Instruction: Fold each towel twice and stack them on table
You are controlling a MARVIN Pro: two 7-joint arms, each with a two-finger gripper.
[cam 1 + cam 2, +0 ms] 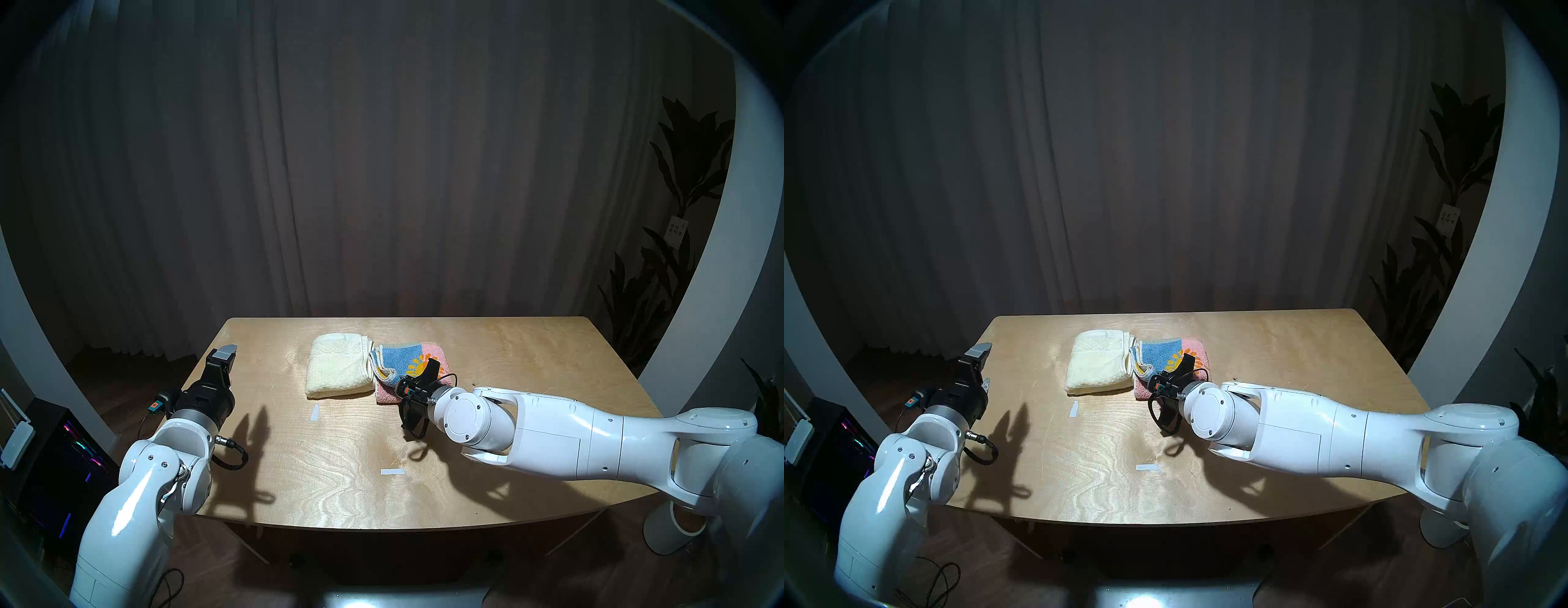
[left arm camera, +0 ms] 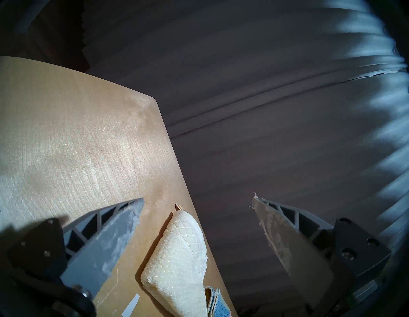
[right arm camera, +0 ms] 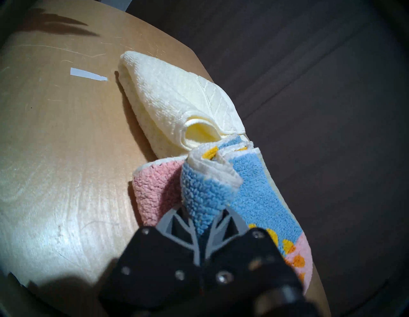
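Cream towel [image 1: 339, 370]: folded, lying on the tabletop [image 1: 530, 361] toward its far side.
Patterned towel [image 1: 413, 365]: folded, touching the cream towel's right edge.
Right gripper [image 3: 204, 218]: fingers closed on a blue fold of the patterned towel.
Left gripper [image 2: 197, 223]: fingers spread wide, empty, at the tabletop's left edge.
Step in hand: folding the patterned towel appears under way.
Next move: likely open the right gripper and release the patterned towel beside the cream towel.

I see a cream towel [image 1: 337, 367] with a stitched leaf-vein pattern left of my right claw [image 1: 429, 370]. The towel [image 3: 250, 181] pinched in that claw is blue and pink with a yellow sun and orange flowers. The table [image 1: 530, 356] is light, grainy plywood with white tape marks [image 1: 314, 412].
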